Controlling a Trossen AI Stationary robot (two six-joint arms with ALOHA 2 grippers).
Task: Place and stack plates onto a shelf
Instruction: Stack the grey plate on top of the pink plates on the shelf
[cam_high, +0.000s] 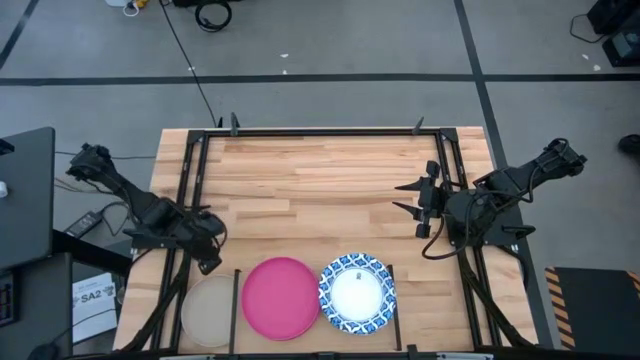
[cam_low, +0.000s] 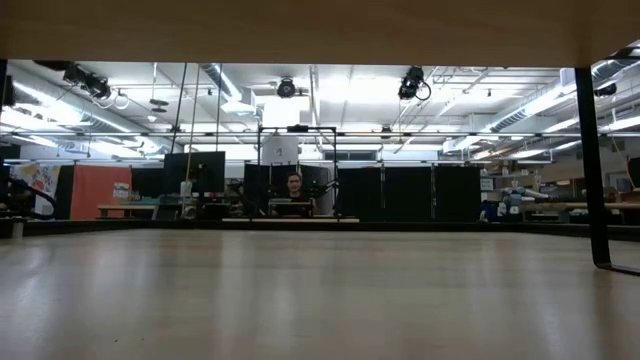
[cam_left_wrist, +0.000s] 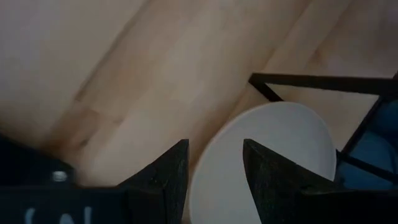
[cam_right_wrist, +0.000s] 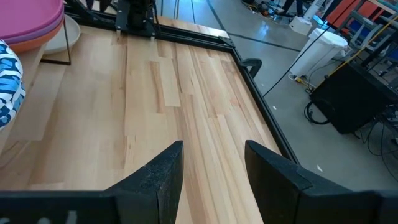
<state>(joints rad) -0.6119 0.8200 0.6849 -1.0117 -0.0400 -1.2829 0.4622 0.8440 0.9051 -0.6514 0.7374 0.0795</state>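
Three plate piles lie in the near bays of the light-wood shelf (cam_high: 320, 180). A pale beige plate (cam_high: 208, 310) is at the left. A magenta plate (cam_high: 282, 298) is in the middle; the right wrist view shows an orange plate (cam_right_wrist: 38, 37) under the magenta one (cam_right_wrist: 28, 15). A blue-rimmed white plate (cam_high: 357, 292) is at the right. My left gripper (cam_high: 208, 262) hangs open just beyond the beige plate's far edge, tipped steeply down, and the beige plate (cam_left_wrist: 273, 149) shows past its fingers (cam_left_wrist: 214, 171). My right gripper (cam_high: 405, 197) waits open over the shelf's right part.
Thin black bars (cam_high: 236, 305) separate the bays, and a black frame (cam_high: 320, 131) rims the shelf. A wide stretch of bare wood (cam_right_wrist: 161, 93) lies at the middle and far side. The low view shows a black post (cam_low: 596, 180) and a person (cam_low: 293, 185) far behind.
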